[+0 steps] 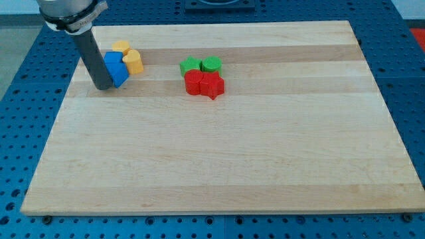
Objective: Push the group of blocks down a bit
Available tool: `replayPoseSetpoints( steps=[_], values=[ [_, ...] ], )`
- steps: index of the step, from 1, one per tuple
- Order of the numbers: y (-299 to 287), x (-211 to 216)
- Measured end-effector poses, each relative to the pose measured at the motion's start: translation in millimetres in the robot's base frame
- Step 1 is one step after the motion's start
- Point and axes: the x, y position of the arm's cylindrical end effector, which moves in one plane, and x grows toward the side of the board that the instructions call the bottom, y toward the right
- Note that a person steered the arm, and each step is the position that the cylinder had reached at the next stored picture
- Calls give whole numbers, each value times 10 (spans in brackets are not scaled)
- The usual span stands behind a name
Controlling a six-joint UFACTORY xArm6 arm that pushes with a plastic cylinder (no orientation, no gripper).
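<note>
My tip [104,87] rests on the board at the upper left, touching the left side of a blue block [117,68]. Two yellow blocks sit against it: one [121,47] above it, partly hidden, and a rounded one [133,61] to its right. Near the board's upper middle lies a second group: a green star-like block [190,66], a green round block [211,64], a red round block [194,83] and a red star-like block [212,85], all packed together. My tip is well to the left of that group.
The wooden board [219,166] lies on a blue perforated table [16,133]. The rod's dark shaft and grey mount [70,13] rise at the view's top left.
</note>
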Motion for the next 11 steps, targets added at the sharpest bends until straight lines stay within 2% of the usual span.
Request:
replayPoseSetpoints(
  steps=[1, 2, 3, 5, 6, 8, 11],
  values=[
    [-22, 0],
    [-338, -1],
    [-621, -192],
    [-480, -1221],
    [-149, -1455],
    [279, -1245],
    [285, -802]
  ],
)
